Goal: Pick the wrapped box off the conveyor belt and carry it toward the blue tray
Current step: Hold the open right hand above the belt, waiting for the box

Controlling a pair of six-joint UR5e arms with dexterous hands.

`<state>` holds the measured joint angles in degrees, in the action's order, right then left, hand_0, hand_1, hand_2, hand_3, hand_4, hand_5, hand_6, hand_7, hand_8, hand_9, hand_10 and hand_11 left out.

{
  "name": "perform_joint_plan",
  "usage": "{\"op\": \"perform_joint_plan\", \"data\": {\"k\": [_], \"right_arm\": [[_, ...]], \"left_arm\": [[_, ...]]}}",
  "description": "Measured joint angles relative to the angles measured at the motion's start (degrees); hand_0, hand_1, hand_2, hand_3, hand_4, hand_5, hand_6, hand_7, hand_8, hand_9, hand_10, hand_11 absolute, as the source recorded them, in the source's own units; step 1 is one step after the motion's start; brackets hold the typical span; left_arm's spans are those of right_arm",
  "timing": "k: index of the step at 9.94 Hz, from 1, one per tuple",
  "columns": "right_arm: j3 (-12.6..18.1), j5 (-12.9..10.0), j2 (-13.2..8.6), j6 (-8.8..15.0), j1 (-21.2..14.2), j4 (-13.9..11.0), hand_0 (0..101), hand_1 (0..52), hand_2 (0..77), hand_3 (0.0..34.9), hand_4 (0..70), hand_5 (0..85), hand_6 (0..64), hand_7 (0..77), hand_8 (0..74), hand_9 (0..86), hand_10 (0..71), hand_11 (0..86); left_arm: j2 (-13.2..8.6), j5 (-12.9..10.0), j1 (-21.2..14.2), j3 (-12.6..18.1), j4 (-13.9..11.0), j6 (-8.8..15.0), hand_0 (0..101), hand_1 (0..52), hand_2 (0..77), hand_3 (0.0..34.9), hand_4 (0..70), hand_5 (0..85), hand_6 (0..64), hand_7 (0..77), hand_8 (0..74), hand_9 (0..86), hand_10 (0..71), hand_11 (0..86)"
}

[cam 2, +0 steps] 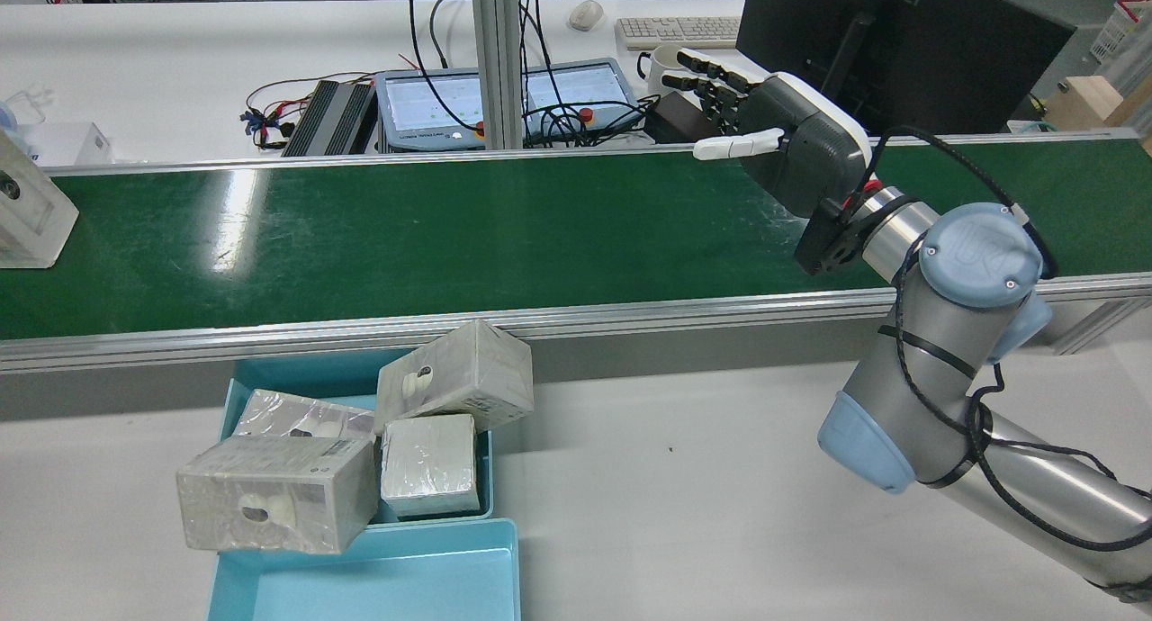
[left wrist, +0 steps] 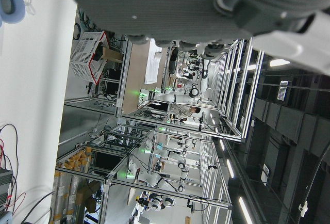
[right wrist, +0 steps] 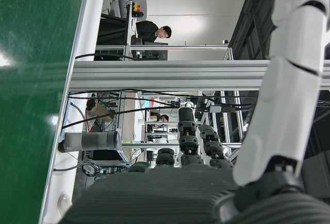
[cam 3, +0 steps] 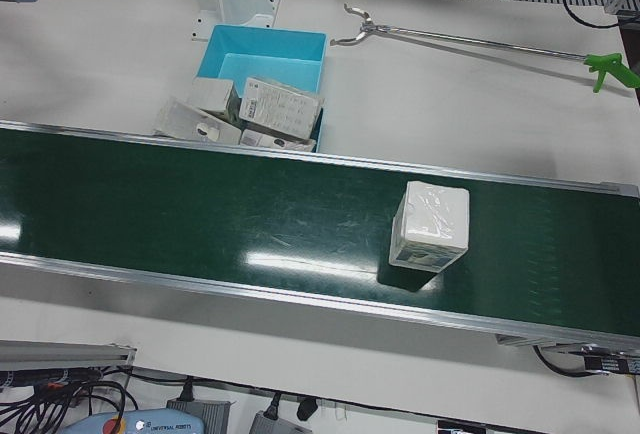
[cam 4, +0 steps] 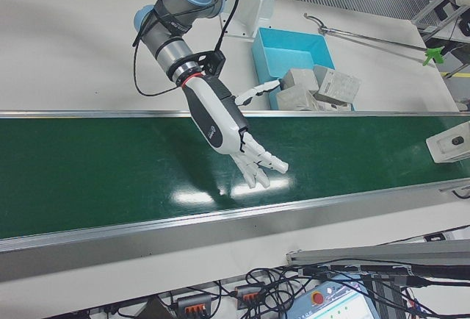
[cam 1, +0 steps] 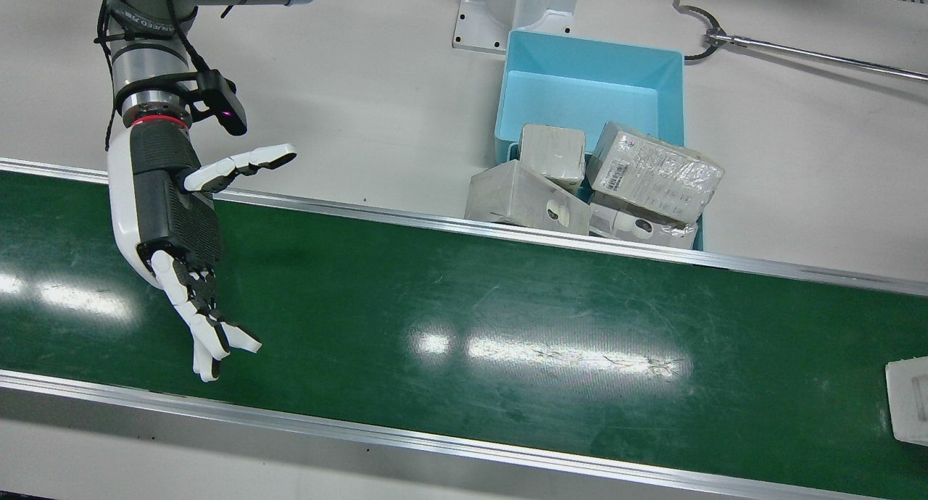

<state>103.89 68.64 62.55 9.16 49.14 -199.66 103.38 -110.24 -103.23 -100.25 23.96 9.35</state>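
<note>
A wrapped box (cam 3: 430, 226) stands upright on the green conveyor belt (cam 1: 507, 304). It shows at the belt's end in the front view (cam 1: 910, 398), the rear view (cam 2: 22, 216) and the right-front view (cam 4: 452, 141). My right hand (cam 1: 181, 225) hovers over the belt's other end, far from the box, open and empty with fingers spread; it also shows in the rear view (cam 2: 783, 144) and the right-front view (cam 4: 224, 120). The blue tray (cam 1: 594, 47) sits beside the belt and holds several wrapped boxes (cam 1: 652, 170). My left hand (left wrist: 170, 2) shows only in its own view, holding nothing.
One wrapped box (cam 1: 525, 196) leans out of the tray onto the belt's metal rail (cam 1: 652, 250). A long reach-grabber tool (cam 1: 797, 51) lies on the white table beside the tray. Monitors and cables (cam 2: 504, 94) stand beyond the belt's far side.
</note>
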Motion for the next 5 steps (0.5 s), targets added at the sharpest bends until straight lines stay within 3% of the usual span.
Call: {"op": "perform_joint_plan", "data": {"k": [2, 5], "right_arm": [[-1.0, -0.4, -0.1, 0.0, -0.4, 2.0, 44, 10.4, 9.8, 0.0, 10.9, 8.2, 6.5, 18.5, 3.3, 4.4, 0.0, 1.1], [-1.4, -0.5, -0.1, 0.0, -0.5, 2.6, 44, 10.4, 9.8, 0.0, 10.9, 9.3, 7.1, 19.1, 3.3, 4.4, 0.0, 1.1]], "left_arm": [[0.0, 0.0, 0.0, 0.0, 0.0, 0.0, 0, 0.0, 0.5, 0.0, 0.0, 1.1, 0.5, 0.5, 0.5, 0.0, 0.5, 0.5], [0.0, 0.0, 0.0, 0.0, 0.0, 0.0, 0, 0.0, 0.5, 0.0, 0.0, 1.1, 0.5, 0.5, 0.5, 0.5, 0.5, 0.5]]}}
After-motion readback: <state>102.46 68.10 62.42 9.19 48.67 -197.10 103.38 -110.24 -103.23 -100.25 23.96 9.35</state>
